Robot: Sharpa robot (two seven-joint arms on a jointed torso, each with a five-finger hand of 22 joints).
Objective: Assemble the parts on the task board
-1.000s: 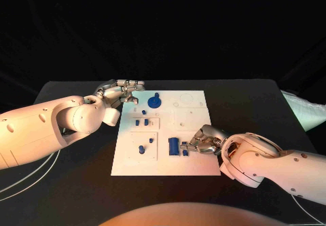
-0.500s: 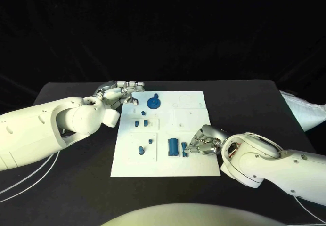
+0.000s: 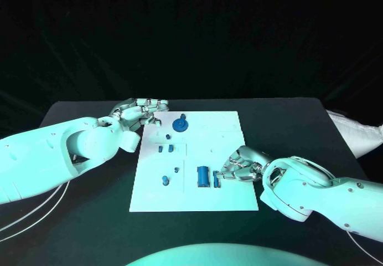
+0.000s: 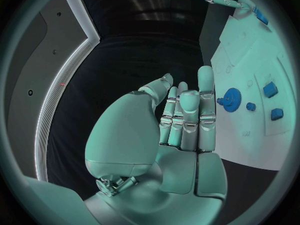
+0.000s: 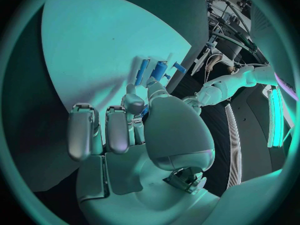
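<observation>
The black tabletop [image 3: 303, 119] carries the white task board [image 3: 227, 194] at its middle. The left hand [image 3: 142, 112] hovers at the board's far left corner, fingers [image 4: 207, 92] straight, side by side, holding nothing. The right hand [image 3: 239, 166] hovers over the board's near right part, fingers curled beside a blue block [image 3: 203, 176]; whether it pinches the small piece there I cannot tell. A blue gear [image 3: 181, 124] sits at the far side, with small blue parts [image 3: 165, 148] left of centre.

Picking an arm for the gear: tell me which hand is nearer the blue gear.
Left. The left hand sits beside the blue gear, off the task board's far corner; the right hand is at the near parts.
</observation>
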